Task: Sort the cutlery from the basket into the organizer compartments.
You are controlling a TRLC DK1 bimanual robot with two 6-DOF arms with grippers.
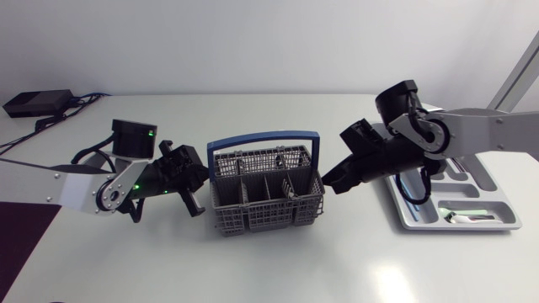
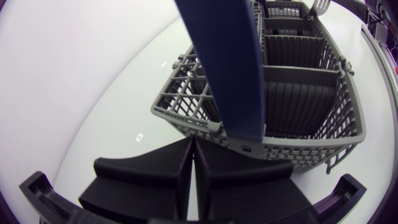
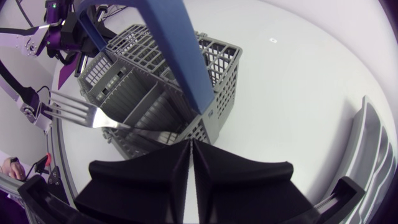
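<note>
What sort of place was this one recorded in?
Most likely a robotics lab bench, not a real kitchen: a robot's left arm and right arm reach over a white table with a grey cutlery basket and a cutlery organizer, and the right tool is empty.

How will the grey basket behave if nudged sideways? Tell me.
The basket probably slides easily: open plastic mesh, looks light, table smooth. Its tall blue handle may make it tip if pushed high. Likely stiff, given its ribbed walls.
</note>
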